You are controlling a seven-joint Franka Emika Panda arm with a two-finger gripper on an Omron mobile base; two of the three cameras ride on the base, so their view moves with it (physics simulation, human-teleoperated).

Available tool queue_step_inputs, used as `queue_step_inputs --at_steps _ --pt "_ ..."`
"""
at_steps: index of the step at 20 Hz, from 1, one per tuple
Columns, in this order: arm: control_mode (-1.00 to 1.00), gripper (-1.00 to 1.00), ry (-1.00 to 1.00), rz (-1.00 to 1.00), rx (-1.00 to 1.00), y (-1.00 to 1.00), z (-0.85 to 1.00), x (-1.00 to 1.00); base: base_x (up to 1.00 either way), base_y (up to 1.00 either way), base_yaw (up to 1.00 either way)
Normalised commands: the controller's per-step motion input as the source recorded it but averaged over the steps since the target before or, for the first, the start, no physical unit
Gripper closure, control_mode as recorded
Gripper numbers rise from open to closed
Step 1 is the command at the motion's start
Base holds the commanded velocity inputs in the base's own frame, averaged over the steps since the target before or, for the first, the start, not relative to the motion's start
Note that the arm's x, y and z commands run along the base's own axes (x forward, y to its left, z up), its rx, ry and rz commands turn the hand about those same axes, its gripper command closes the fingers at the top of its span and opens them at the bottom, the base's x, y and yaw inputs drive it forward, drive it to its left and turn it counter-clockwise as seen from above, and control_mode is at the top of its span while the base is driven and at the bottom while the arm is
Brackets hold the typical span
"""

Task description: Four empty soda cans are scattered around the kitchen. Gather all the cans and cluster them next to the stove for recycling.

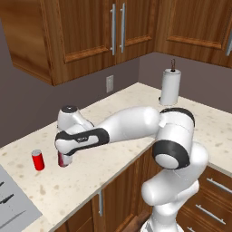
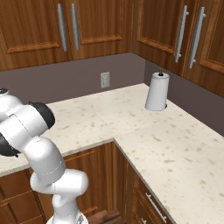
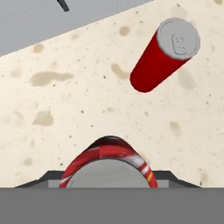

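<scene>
A: What has the gripper got?

B: It is clamped on a red can, jaws down either side of the body. In the hand view that can sits right under the camera, silver top facing up at it.

A: How will it handle?

B: My guess: empty, so very light, with thin walls that dent under a hard squeeze and smooth sides that may slip. Mid-body across the width, as it is taken now, looks the sensible hold.

A: Which way does it point?

B: Upright, long axis vertical, base at or just above the counter; I can't tell which.

A: Beyond it?

B: A second red can stands upright just beside it, apart, and the stove edge lies near, at the counter's left end.
</scene>
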Motion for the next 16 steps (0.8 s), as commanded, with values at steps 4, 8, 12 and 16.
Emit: queue_step_inputs --at_steps 4,8,12,16 --pt "-1.0 1.0 0.0 0.09 0.0 0.38 -0.15 0.0 0.0 0.0 0.0" --pt "-1.0 1.0 0.0 0.05 0.0 0.28 -0.16 0.01 0.0 0.0 0.0" --pt "-1.0 1.0 0.0 0.01 0.0 0.18 -0.15 0.05 0.0 0.0 0.0" --pt "-1.0 1.0 0.0 0.0 -0.02 0.14 -0.19 0.07 0.0 0.0 0.0"
